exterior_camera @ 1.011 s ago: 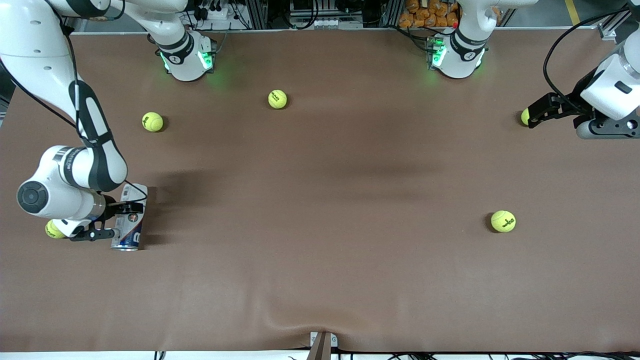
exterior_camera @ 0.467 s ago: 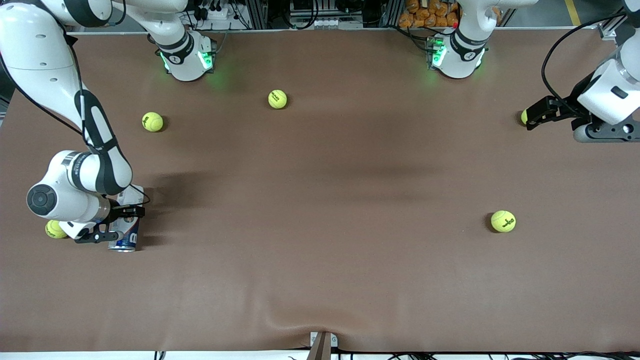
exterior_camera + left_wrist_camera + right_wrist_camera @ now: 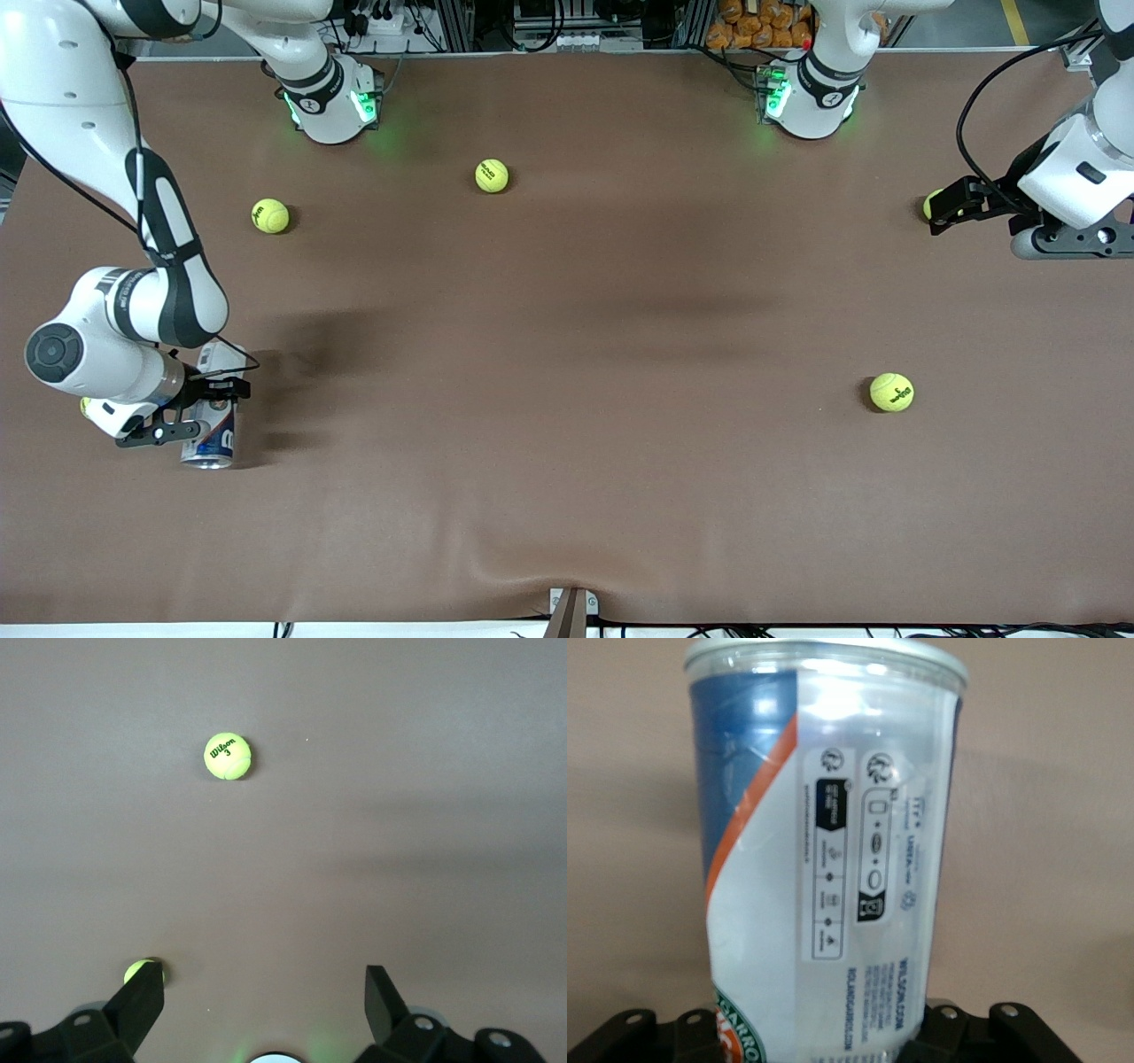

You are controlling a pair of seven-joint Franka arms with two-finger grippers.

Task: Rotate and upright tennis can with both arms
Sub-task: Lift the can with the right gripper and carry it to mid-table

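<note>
I am clamping my right gripper (image 3: pixel 197 409) on the tennis can (image 3: pixel 213 416), fingers closed tight against its sides. The can is sitting at the right arm's end of the table, the thing nearest the front camera, its silver rim pointing toward that camera. In my right wrist view the can (image 3: pixel 824 859) is filling the frame, its white, blue and orange-red label facing me, with my black fingers (image 3: pixel 957 1028) pressing it from either side. A tennis ball (image 3: pixel 87 406) is peeking out just beside my right wrist, mostly hidden by the arm. Another ball (image 3: pixel 891 392) is lying well apart toward the left arm's end; it is showing in my left wrist view too (image 3: pixel 228 756). Farther from the camera, one ball (image 3: pixel 269 215) is lying toward the right arm's end and another (image 3: pixel 492 175) is resting near the middle of the table. My left gripper (image 3: pixel 946 213) is waiting wide open and holding nothing, hanging over a ball (image 3: pixel 930 204) at the left arm's end.
</note>
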